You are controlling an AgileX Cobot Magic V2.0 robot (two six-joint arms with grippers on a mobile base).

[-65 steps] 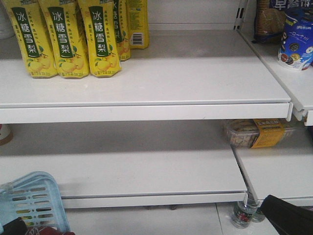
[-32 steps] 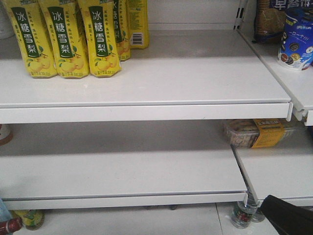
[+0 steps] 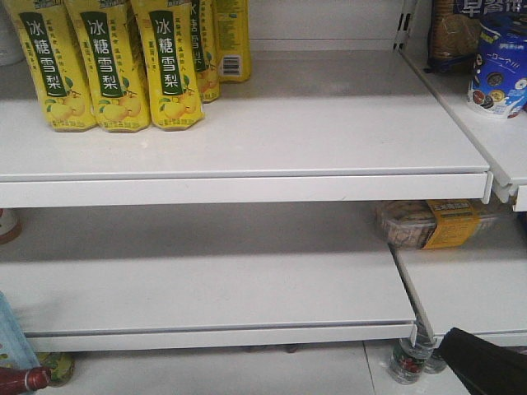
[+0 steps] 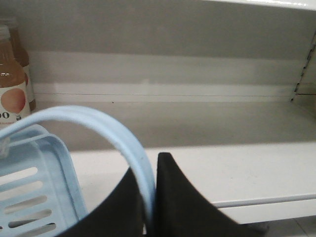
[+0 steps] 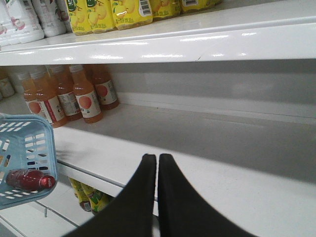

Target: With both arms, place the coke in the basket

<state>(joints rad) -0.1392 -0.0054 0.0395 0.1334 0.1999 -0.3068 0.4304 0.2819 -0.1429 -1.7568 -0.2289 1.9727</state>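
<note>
Left hand: fingers clamped on basket strap handle, strap pinched between fingertips. Basket hangs from left hand in front of lower shelf, tilted. Coke lies on its side inside basket, red cap toward right. Right hand: fingers pressed together, holding nothing, above lower shelf, well apart from basket. Orange juice bottles stand at shelf rear.

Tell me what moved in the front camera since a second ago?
The basket slid left, so only an edge of it shows at the bottom left corner now. The coke lying in it went along. The left gripper is shut on the basket's handle. The yellow drink cartons and shelves stayed put.
</note>
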